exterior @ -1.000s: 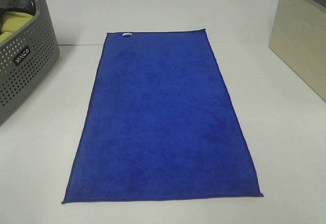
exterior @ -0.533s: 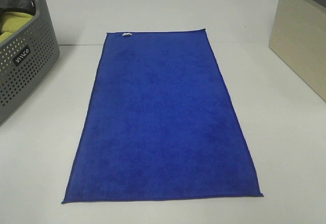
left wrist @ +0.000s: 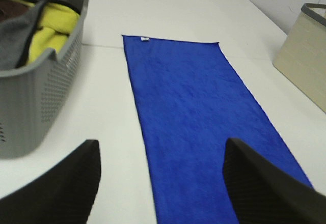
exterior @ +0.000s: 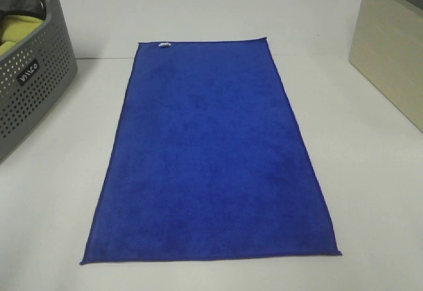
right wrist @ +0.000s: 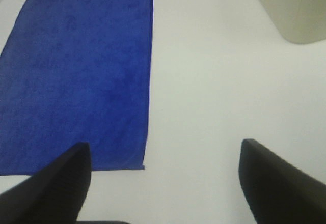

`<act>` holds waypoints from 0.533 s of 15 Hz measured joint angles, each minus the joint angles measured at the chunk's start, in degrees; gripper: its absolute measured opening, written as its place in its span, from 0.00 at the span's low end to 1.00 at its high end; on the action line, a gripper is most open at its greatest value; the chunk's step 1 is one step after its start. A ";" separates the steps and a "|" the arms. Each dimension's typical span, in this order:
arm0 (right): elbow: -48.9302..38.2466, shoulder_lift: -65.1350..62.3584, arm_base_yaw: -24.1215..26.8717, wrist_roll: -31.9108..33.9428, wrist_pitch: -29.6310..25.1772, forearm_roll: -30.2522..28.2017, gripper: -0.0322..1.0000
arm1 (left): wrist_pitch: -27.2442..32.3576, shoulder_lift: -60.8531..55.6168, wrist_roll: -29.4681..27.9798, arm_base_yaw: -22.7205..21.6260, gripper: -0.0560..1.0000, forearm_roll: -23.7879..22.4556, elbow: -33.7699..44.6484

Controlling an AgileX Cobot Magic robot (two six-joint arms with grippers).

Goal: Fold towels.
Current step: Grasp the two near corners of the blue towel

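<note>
Start of the fold. The towel (exterior: 211, 159) lies flat and fully spread in the middle of the table (exterior: 370, 192), with no crease or turned corner. This layout probably serves you well, since every edge and corner is exposed for a pinch. Its long axis runs straight away from you. One short edge lies nearest you, and the other, bearing the tag (exterior: 164, 45) near its left corner, points to the far side.

The basket (exterior: 33, 86) with its yellow cloth (left wrist: 48, 33) stands well apart on the left, and the beige bin (exterior: 390, 59) stands on the right, so both long edges have bare table beside them.

Your left gripper (left wrist: 160, 147) is released and holds nothing. Its jaws are spread wide above the near left part of the towel, with the left long edge showing between them. Your right gripper (right wrist: 164, 147) is likewise released and empty, above bare table just beside the near right corner (right wrist: 144, 167).

Neither gripper touches the cloth. Judged from this placement, the step in hand is the approach to the two near corners — one per arm — so the near edge can be carried to the far one.
</note>
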State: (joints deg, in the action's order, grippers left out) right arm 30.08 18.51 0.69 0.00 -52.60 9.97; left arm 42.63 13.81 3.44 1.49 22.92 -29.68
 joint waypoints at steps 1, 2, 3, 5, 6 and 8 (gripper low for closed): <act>0.00 5.39 0.00 0.00 1.60 0.34 0.76 | -0.17 3.50 -0.11 0.00 0.67 2.92 0.00; 0.00 10.89 0.00 0.00 2.92 0.57 0.76 | -0.34 7.56 0.23 0.00 0.67 6.13 0.00; 0.00 15.36 0.00 0.34 4.13 0.57 0.75 | -0.46 11.80 1.66 0.00 0.66 9.11 0.00; 0.00 25.61 0.00 0.29 5.39 1.49 0.75 | -0.63 20.40 6.59 0.00 0.66 13.75 0.00; 0.00 30.48 0.00 -0.52 5.56 2.46 0.75 | -0.74 25.50 9.34 0.00 0.66 16.10 0.00; 0.00 39.19 0.00 -4.41 7.05 4.93 0.75 | -0.92 35.87 15.01 0.00 0.66 21.03 0.00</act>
State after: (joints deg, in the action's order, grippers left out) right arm 30.08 57.70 0.69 -4.41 -45.55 14.90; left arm 41.71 49.68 18.45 1.49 43.95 -29.68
